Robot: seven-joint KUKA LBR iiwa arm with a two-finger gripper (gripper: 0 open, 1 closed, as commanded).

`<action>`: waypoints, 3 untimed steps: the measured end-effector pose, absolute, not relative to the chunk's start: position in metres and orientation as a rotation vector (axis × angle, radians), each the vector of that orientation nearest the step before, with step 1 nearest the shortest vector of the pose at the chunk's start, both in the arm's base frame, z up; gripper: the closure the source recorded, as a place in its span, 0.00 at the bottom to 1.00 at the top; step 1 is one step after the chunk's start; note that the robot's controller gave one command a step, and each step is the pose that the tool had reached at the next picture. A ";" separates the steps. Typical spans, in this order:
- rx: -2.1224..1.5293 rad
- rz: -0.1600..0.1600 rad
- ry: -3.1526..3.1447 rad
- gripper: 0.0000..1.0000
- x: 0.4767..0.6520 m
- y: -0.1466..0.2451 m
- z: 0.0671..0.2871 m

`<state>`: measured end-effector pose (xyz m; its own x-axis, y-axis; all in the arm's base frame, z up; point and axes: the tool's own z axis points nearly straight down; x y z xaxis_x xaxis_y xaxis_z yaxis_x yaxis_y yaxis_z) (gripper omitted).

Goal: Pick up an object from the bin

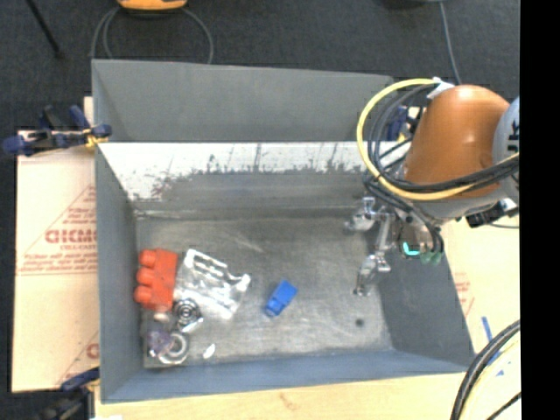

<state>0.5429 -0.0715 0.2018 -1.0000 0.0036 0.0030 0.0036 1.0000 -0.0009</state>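
Note:
My gripper hangs over the right part of the bin floor, its thin metal fingers pointing down with nothing between them. A small blue block lies on the floor to the left of the gripper, well apart from it. Further left sits a clear plastic bag with white parts inside, and next to that an orange-red block.
In the bin's front left corner lies a small heap of metal rings and a purple bit. The arm with its orange dome and cables comes in over the right wall. Bare grey floor lies between the blue block and the gripper.

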 end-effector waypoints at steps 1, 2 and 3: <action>0.451 0.004 -3.117 0.00 0.530 0.021 0.072; 0.416 -0.001 -3.121 0.00 0.527 0.033 0.102; 0.543 0.002 -3.095 0.00 0.520 0.024 0.107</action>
